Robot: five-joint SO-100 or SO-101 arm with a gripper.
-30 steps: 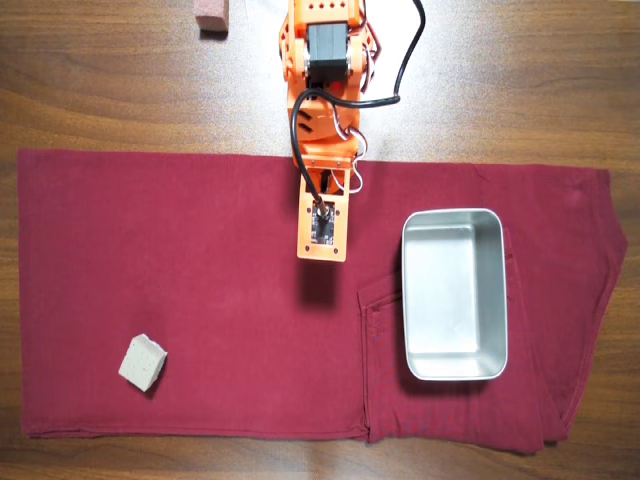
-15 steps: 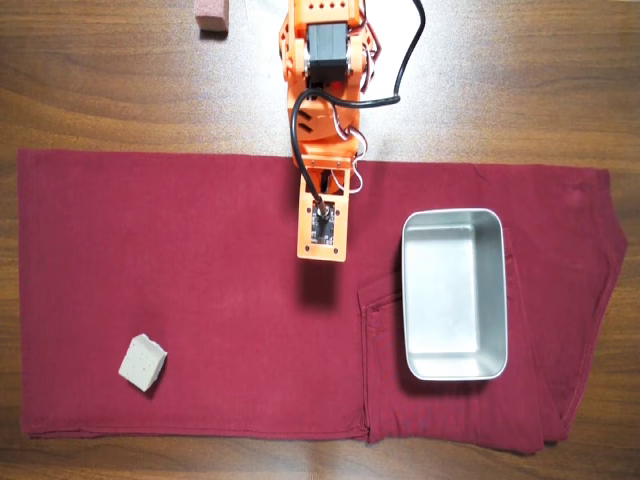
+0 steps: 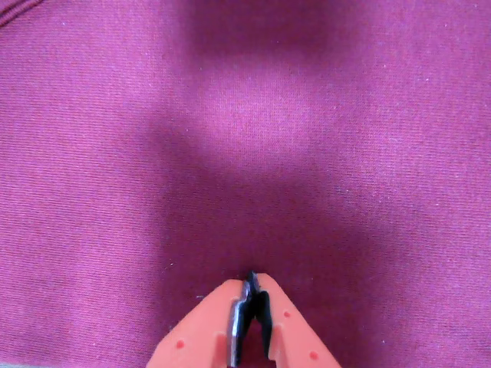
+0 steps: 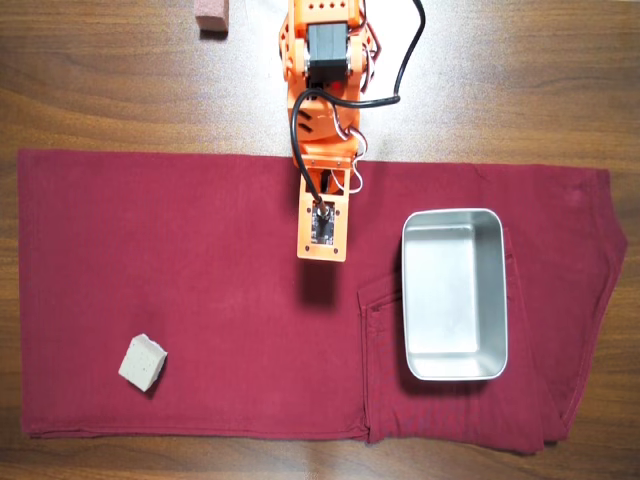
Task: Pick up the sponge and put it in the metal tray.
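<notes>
Nearest the wrist camera, the orange two-finger gripper [image 3: 252, 277] enters from the bottom edge with its dark-lined jaws pressed together at the tips and nothing between them. Beyond it that view holds only the dark red woven cloth [image 3: 245, 138], crossed by soft shadows. From overhead, the orange arm [image 4: 322, 110] with its black cable reaches down from the top edge over the brown wooden table [image 4: 120, 90], and the gripper [image 4: 322, 256] hangs above the upper middle of the cloth [image 4: 180, 260], which looks to be a pair of trousers spread flat, though the seams are too faint to be sure. The small pale beige-grey sponge cube [image 4: 142, 361] lies on the cloth near its lower left corner in the overhead view, well apart from the gripper and slightly turned against the cloth's edges. The shiny silver rectangular metal tray [image 4: 454, 370] with rounded corners sits on the right part of the cloth, empty inside, to the right of the gripper and far from the sponge. A reddish-brown block [image 4: 211, 15] rests on the bare table at the top edge, left of the arm's base.
</notes>
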